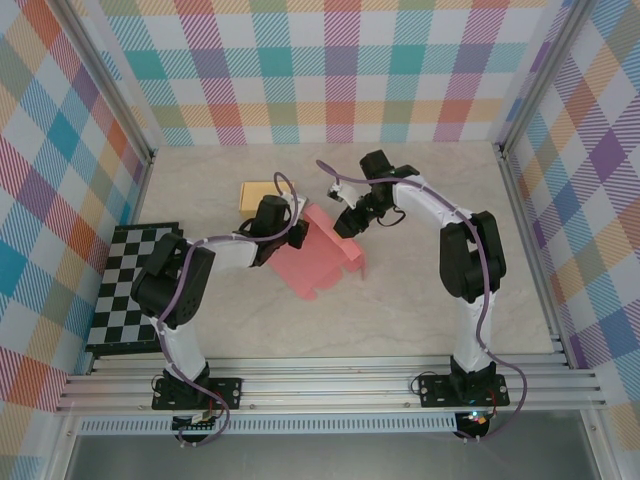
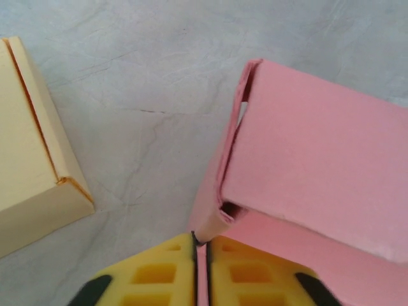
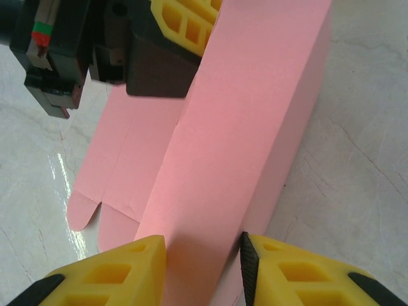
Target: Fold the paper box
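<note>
The pink paper box (image 1: 322, 262) lies partly folded in the middle of the table, one long wall raised and flat flaps spread toward the front. My left gripper (image 1: 295, 233) is at its left end. In the left wrist view that gripper (image 2: 201, 243) is shut on a thin pink flap beside the box's folded corner (image 2: 306, 146). My right gripper (image 1: 346, 222) is near the middle of the box's raised long wall. Its yellow fingers (image 3: 127, 268) are part open over the raised pink wall (image 3: 242, 127); the left gripper's finger (image 3: 185, 22) holds the wall's far end.
A cream folded box (image 1: 258, 195) (image 2: 32, 159) sits just behind and left of the left gripper. A black-and-white checkered board (image 1: 135, 285) lies at the table's left edge. Plaid walls on aluminium rails (image 1: 525, 230) close in three sides.
</note>
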You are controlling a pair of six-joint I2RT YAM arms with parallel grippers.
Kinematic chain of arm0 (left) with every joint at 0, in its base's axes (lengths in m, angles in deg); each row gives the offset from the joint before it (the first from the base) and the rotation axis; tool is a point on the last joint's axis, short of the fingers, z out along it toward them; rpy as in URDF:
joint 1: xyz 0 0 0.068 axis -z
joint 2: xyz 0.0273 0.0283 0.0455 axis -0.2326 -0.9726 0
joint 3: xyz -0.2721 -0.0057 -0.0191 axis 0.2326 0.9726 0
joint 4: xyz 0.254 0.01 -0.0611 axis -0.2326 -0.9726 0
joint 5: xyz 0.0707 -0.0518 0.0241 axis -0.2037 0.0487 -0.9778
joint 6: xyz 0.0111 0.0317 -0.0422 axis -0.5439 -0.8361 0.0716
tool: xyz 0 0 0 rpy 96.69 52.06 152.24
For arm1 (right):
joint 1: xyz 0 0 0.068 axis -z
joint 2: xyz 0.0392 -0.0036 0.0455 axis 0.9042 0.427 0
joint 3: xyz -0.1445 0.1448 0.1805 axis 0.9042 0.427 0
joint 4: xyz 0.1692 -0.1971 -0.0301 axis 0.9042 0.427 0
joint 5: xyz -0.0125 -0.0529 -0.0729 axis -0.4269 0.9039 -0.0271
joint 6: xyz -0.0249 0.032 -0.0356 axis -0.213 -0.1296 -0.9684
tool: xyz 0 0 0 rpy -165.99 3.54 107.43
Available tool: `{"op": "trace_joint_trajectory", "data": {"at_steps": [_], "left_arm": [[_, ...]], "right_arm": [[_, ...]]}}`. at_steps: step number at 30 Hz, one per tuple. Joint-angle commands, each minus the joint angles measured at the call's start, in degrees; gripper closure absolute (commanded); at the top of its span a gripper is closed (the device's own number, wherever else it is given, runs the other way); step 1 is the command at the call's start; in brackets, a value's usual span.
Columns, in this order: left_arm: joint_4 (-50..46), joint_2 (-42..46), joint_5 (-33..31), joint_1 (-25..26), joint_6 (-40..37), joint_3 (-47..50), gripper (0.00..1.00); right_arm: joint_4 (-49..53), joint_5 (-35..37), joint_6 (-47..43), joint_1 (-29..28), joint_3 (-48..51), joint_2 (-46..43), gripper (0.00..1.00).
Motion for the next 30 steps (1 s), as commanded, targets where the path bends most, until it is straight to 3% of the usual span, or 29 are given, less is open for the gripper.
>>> {"op": "trace_joint_trajectory", "data": {"at_steps": [1, 6, 13, 21, 26, 30], "left_arm": [[3.1, -1.1, 0.9, 2.0, 1.0, -0.5, 0.82], [2.9, -1.7, -1.0, 1.7, -0.3, -0.9, 0.72], [2.8, -0.3, 1.2, 2.0, 1.1, -1.5, 0.75], [1.8, 9.9, -2.3, 3.1, 5.1, 8.5, 0.74], [-2.4, 15.3, -6.2, 0.9, 7.2, 13.5, 0.65], [0.1, 18.8, -5.7, -1.0, 6.9, 17.5, 0.48]], "right_arm": [[0.1, -2.4, -0.4, 0.2, -1.0, 1.2, 0.63], [0.8, -3.1, -1.5, 0.9, -0.6, 0.7, 0.63], [0.2, -3.2, -0.6, 1.2, 0.5, 0.4, 0.64], [-0.2, 3.3, -2.6, 1.4, 3.5, -1.6, 0.64], [0.4, 5.2, -4.7, 1.7, 3.6, -1.8, 0.64], [0.9, 4.8, -6.4, 1.7, 3.3, -1.4, 0.64]]}}
